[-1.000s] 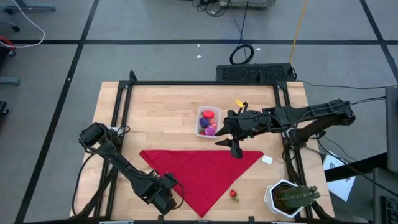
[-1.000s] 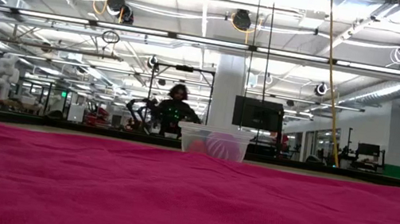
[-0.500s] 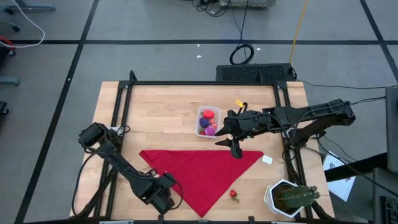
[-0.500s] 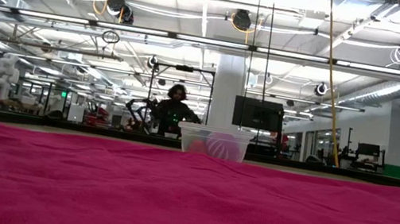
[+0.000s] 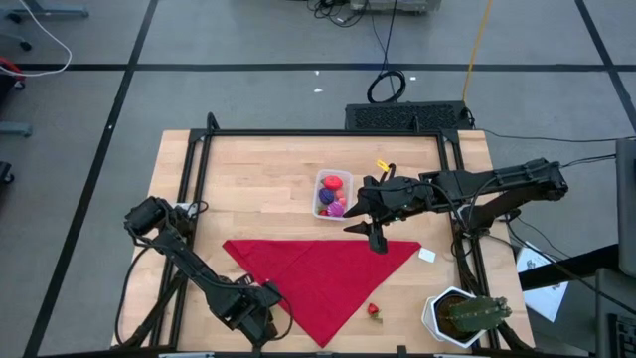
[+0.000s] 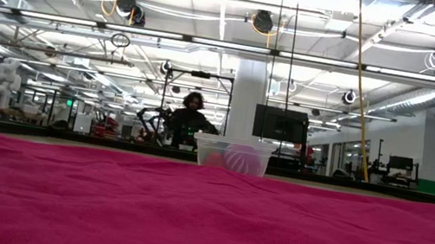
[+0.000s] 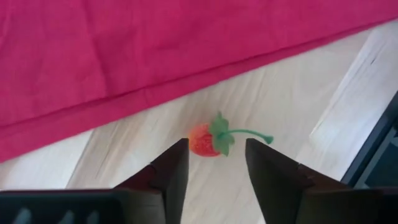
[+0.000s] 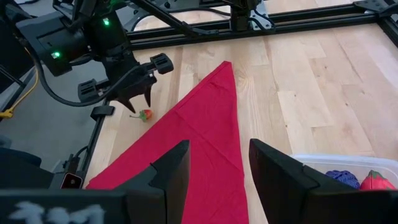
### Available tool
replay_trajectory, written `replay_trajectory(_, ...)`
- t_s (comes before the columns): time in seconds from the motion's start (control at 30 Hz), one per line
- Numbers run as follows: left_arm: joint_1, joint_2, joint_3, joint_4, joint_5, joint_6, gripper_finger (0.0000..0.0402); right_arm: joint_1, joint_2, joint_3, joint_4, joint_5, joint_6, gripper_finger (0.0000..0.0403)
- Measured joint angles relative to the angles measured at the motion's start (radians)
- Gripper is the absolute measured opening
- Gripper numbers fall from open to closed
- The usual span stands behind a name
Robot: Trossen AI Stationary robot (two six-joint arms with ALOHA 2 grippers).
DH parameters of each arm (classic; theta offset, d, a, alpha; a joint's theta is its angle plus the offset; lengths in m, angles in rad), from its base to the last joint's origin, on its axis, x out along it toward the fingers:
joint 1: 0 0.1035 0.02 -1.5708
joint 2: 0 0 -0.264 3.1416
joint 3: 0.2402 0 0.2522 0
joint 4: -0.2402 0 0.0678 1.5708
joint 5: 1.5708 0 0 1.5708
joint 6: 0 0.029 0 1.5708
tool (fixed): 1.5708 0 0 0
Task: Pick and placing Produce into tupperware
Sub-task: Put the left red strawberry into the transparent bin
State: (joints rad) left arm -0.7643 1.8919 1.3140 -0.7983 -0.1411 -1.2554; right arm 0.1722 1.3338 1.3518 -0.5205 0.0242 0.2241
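The wooden table (image 5: 258,179), framed by black rails, carries everything, and the biggest thing on it is a red cloth (image 5: 318,273) folded into a triangle whose point aims at the near edge; in the low view this cloth (image 6: 202,216) fills the whole foreground. The left arm reaches along the table's near left side, and its left tool (image 5: 260,320) hangs low over the cloth's left edge; the left wrist view shows its fingers (image 7: 171,171) parted by a narrow gap, holding nothing, with a small red toy strawberry (image 7: 205,140) and its green stem lying on bare wood just ahead of the tips, near the cloth's hem. The right arm stretches in from the right side, and its right tool (image 5: 376,237) slants left over the wood by the cloth's far edge, just beside the tub; its fingers (image 8: 171,171) also stand narrowly apart and empty. At the near right corner sits a white pot with a green cactus (image 5: 467,315). The clear tupperware tub (image 5: 333,194) stands on bare wood beyond the cloth, near the table's middle, holding a red piece, a purple piece and a magenta piece of produce. In the high view a strawberry (image 5: 374,310) lies on the wood right of the cloth's point, well apart from the tub.
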Motion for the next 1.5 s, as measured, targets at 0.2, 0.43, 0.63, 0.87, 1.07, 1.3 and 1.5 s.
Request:
replay_trajectory(0.2, -0.001, 0.000, 0.000, 0.000, 0.000, -0.003, 0.0229, 0.000, 0.000, 0.000, 0.000, 0.000, 0.000, 0.0157)
replay_trajectory(0.43, -0.002, 0.000, 0.000, 0.000, -0.006, 0.005, 0.0284, 0.000, 0.000, 0.000, 0.000, 0.000, 0.000, 0.0157)
replay_trajectory(0.63, -0.024, 0.000, 0.000, 0.042, -0.041, 0.026, 0.0298, 0.000, 0.000, 0.000, 0.000, 0.000, 0.000, 0.0157)
replay_trajectory(0.87, -0.031, 0.000, 0.000, 0.072, -0.045, 0.070, 0.0299, 0.000, 0.000, 0.000, 0.000, 0.000, 0.000, 0.0157)
replay_trajectory(1.07, -0.041, 0.002, 0.000, 0.094, -0.047, 0.172, 0.0299, 0.000, 0.000, 0.000, 0.000, 0.000, 0.003, 0.0157)
replay_trajectory(1.3, -0.075, 0.005, -0.005, 0.094, -0.099, 0.287, 0.0299, 0.000, 0.000, 0.000, 0.000, 0.000, 0.004, 0.0157)
replay_trajectory(1.5, -0.102, 0.005, -0.065, 0.094, -0.123, 0.394, 0.0299, 0.000, 0.000, 0.000, 0.001, 0.000, 0.031, 0.0157)
